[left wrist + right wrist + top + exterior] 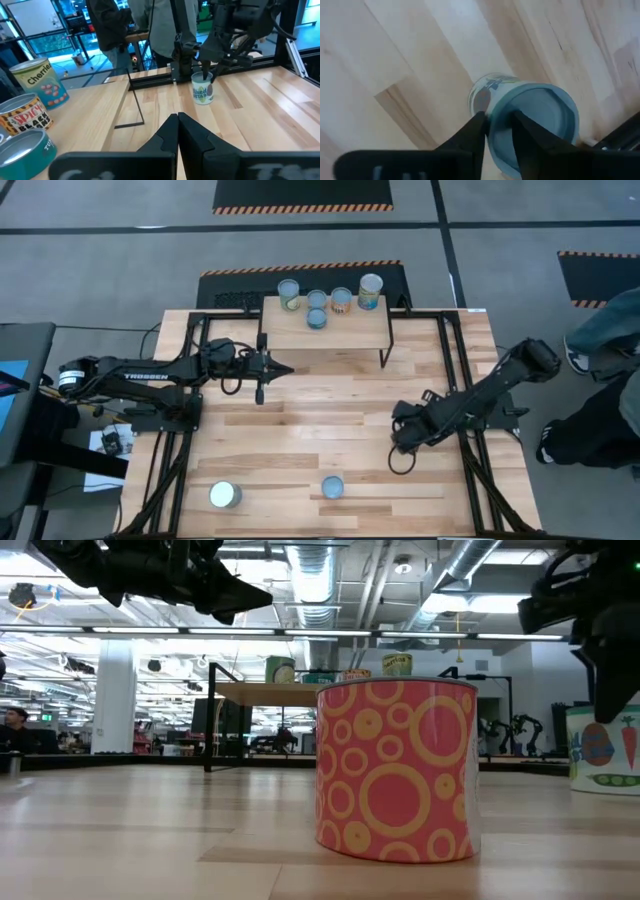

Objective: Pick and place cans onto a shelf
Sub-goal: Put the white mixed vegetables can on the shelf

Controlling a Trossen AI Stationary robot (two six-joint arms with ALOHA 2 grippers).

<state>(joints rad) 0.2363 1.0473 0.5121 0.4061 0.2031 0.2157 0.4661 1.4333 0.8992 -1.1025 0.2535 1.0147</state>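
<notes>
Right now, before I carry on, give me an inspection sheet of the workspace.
Surface: wooden table, no spills seen.
Job's things: five cans on the shelf; two cans near the front edge; one can under the right gripper.
Clutter: nothing seen.
Grippers: left gripper shut, hovering before the shelf; right gripper at its can's top.
Cables: loops at the left wrist.
Surroundings: person beyond the table's right side.

Cans around the small raised light-wood shelf (325, 328) on thin black legs

Five small metal cans (316, 318) stand on it; two more cans (332, 486) stand well in front of it, near the table's (300, 430) front edge.
</notes>
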